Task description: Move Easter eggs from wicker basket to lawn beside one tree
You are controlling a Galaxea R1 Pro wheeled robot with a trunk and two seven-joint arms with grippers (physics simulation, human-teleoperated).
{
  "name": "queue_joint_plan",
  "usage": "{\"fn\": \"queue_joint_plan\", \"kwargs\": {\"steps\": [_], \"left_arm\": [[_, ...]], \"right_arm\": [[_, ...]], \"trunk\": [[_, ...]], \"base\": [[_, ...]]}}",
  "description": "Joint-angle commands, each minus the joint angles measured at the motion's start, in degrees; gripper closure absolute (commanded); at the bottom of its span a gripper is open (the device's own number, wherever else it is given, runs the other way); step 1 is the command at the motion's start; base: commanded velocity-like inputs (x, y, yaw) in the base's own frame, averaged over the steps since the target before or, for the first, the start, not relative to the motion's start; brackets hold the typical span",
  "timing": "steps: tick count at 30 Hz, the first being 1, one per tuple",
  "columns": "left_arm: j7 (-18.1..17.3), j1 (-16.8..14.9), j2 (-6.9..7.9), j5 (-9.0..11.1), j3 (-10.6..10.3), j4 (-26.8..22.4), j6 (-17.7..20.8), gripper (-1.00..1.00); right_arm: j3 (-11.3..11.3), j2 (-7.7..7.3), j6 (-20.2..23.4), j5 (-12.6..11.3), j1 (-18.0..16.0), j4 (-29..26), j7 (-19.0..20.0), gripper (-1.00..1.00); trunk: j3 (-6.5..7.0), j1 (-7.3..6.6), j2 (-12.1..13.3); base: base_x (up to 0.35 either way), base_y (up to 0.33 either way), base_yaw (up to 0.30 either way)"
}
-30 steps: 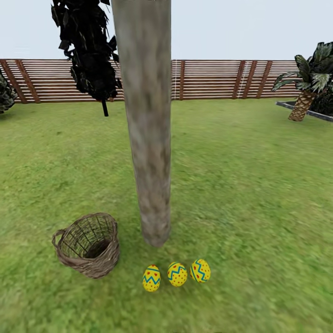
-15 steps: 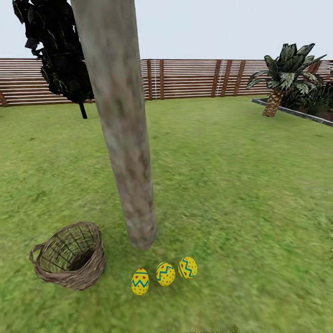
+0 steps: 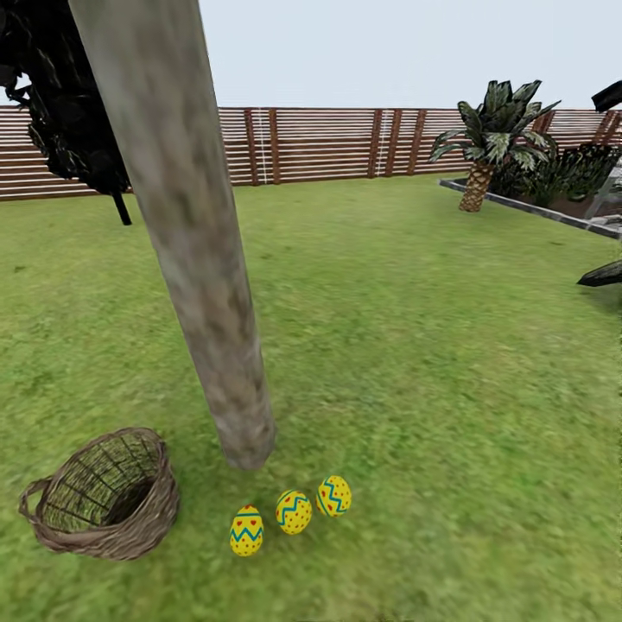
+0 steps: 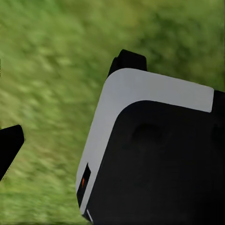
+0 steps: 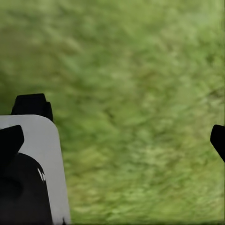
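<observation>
Since all three Easter eggs (image 3: 293, 511) lie by the tree (image 3: 226, 380) and the wicker basket (image 3: 104, 497) is empty, you can stop; each gripper's fingers are parted.

Sky: pale, flat grey-blue.
Fence (image 3: 345, 142): brown horizontal slats across the far side.
Palm (image 3: 484, 138): short, far right, beside a stone-edged bed (image 3: 536, 212) of shrubs.
Dark tree (image 3: 65, 104): near-black foliage, upper left.

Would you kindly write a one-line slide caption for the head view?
Three Easter eggs lie in a row on the lawn by the tree, beside the empty wicker basket.
</observation>
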Motion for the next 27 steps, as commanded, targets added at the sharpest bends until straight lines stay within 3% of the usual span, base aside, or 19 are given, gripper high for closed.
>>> {"fn": "queue_joint_plan", "kwargs": {"steps": [1,6,19,27], "left_arm": [[-0.38,0.22,-0.04,0.63,-1.27,0.15,0.25,-1.0],[-0.36,0.54,-0.09,0.8,-2.17,0.02,0.17,-1.0],[-0.38,0.55,0.08,0.89,-2.13,-0.07,0.12,-1.0],[-0.38,0.55,0.07,0.86,-2.13,-0.01,0.12,-1.0]], "right_arm": [[0.49,0.05,-0.19,-0.51,0.06,0.16,-0.02,-1.0],[0.49,0.06,-0.27,-0.49,0.43,0.1,-0.02,-1.0],[0.51,-0.06,-0.44,-0.29,0.5,0.11,-0.02,-1.0],[0.6,0.02,-0.59,0.05,0.72,0.0,-0.02,-1.0]], "trunk": [[-0.12,0.0,-0.03],[-0.43,0.0,-0.03],[-0.38,0.0,-0.03],[0.27,0.0,-0.03]], "base": [[0.0,0.0,-0.106],[0.0,0.0,-0.062],[0.0,0.0,-0.001],[0.0,0.0,0.108]]}}
